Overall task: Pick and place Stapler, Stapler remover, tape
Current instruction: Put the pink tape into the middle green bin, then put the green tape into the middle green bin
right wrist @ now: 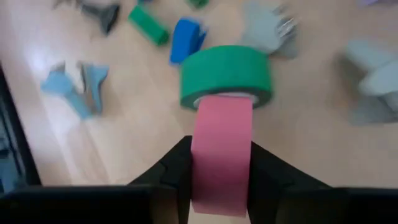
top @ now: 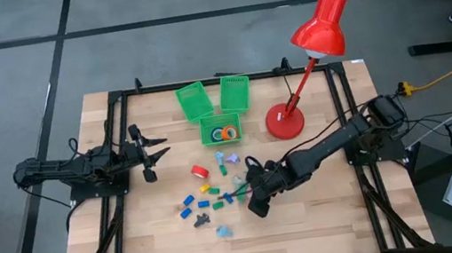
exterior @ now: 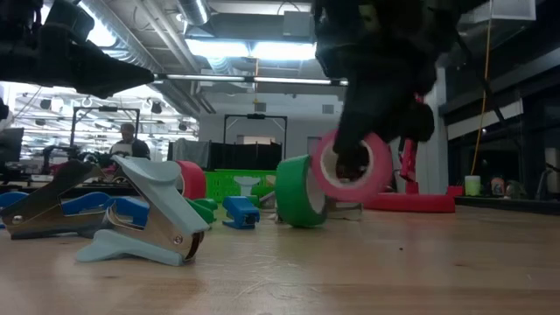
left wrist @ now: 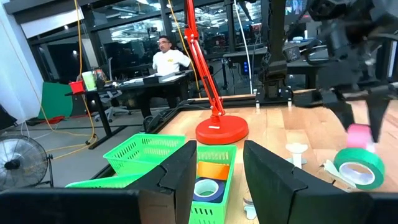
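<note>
- Presently the right gripper [right wrist: 221,163] sits low over the middle of the wooden worktop [top: 328,210], its jaws closed on a pink roll of tape [right wrist: 221,152], one finger on each flat side.
- In the low view that pink roll [exterior: 353,166] hangs clear of the wood, touching or just in front of a green roll of tape [exterior: 302,192] that stands on edge.
- From the right wrist the green roll [right wrist: 226,75] lies just beyond the pink one; whether they touch cannot be told.
- Around them lie small blue and green staplers [top: 191,202] and pale claw-like staple removers [top: 224,231]; one remover [exterior: 144,213] lies close to the low camera.
- A red roll [top: 200,172] rests on the wood between the scatter and the baskets.
- Three green baskets stand at the far side of the worktop; the nearest basket [top: 206,135] holds an orange roll [top: 229,132] and another roll beside it.
- A red desk lamp [top: 286,121] stands just right of the baskets.
- The left gripper [top: 151,155] hovers at the left side, well apart from the scatter, its jaws a little apart and holding nothing.
- A person [left wrist: 166,61] sits at a desk in the room beyond.
</note>
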### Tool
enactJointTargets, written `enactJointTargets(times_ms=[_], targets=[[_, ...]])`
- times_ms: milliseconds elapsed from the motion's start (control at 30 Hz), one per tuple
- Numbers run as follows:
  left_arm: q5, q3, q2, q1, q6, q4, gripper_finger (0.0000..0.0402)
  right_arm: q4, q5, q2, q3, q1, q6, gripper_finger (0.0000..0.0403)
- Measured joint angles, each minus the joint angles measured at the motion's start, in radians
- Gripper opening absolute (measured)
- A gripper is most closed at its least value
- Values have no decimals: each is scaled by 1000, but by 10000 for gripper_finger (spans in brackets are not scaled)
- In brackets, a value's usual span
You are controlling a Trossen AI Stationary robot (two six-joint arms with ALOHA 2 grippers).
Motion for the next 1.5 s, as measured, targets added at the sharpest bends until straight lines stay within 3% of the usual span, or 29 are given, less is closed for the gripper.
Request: enactJointTargets(times_ms=[267, 600, 800, 900, 1133, 1500], targets=[[0, 0, 0, 0, 0, -2, 128, -128, 147, -12, 80, -22, 76, 105], [0, 0, 0, 0, 0, 0, 127, -136, 159, -13, 172, -147, 27, 121], [0, 0, 0, 0, 0, 0, 127, -106, 203, -13, 177, -281, 149, 105], [0, 0, 0, 0, 0, 0, 128, -90, 202, -13, 177, -360, 186, 109], [0, 0, 0, 0, 0, 0, 127, -50, 98, -2, 177, -494, 180, 160], [0, 0, 0, 0, 0, 0, 128, -52, 88, 49, 177, -515, 148, 169]])
